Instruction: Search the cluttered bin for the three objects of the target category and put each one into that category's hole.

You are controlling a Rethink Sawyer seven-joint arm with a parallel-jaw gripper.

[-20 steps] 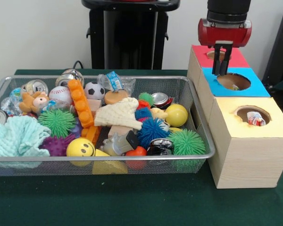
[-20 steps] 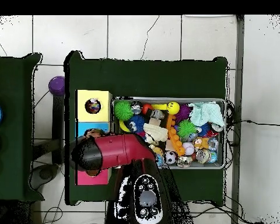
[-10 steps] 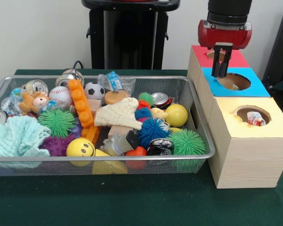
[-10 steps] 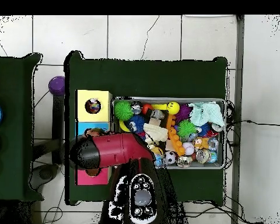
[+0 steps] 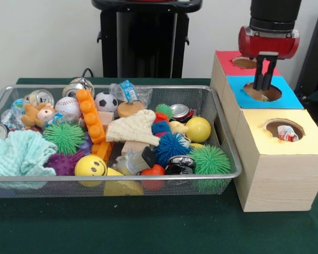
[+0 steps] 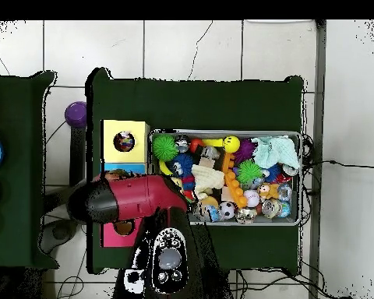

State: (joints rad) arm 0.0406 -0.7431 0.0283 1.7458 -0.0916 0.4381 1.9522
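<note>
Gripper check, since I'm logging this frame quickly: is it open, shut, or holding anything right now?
Gripper: shut and empty, fingers together, hanging above the blue-topped box.

Claw [image 5: 264, 79] shifted sideways, now above blue-topped box's hole [image 5: 263, 92]

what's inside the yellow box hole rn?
In the hole of the yellow-topped box: a small whitish fabric piece with coloured blotches. Anything deeper is hidden by the box walls.
</note>
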